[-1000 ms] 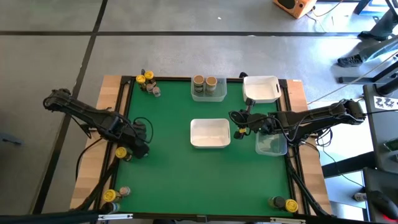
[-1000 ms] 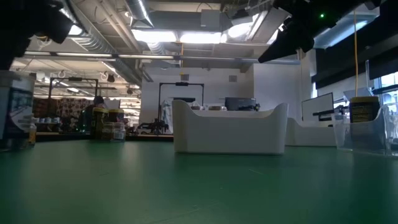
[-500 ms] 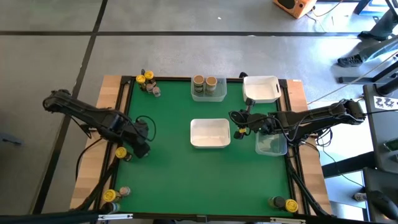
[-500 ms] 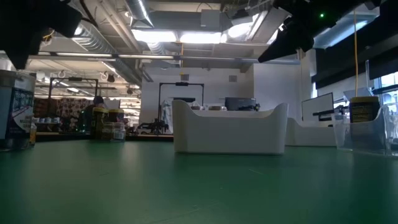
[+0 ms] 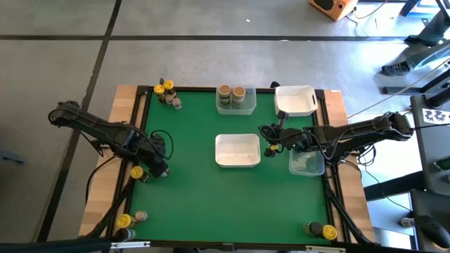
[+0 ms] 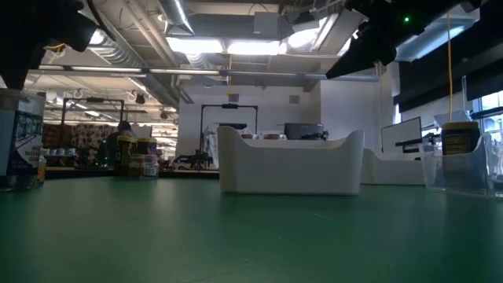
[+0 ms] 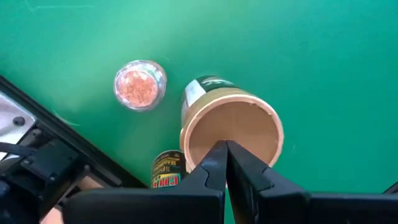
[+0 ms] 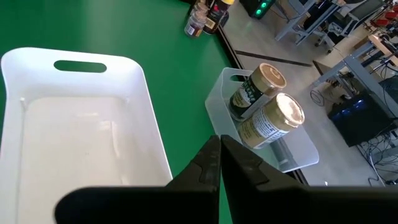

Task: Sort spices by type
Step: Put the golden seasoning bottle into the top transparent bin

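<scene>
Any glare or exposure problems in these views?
Low view: bright ceiling lights blow out; the arms are silhouettes. Left wrist view: sharp, even light on the tan-lidded spice jar and green mat. High view: evenly lit, no glare.

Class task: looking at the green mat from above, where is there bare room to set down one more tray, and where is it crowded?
Free: the wide strip of green mat below the middle white tray, between the two near corner jar groups; also the patch between that tray and the left claw. Crowded: the right side, where the right claw, an empty clear bin and a white tray bunch together.
</scene>
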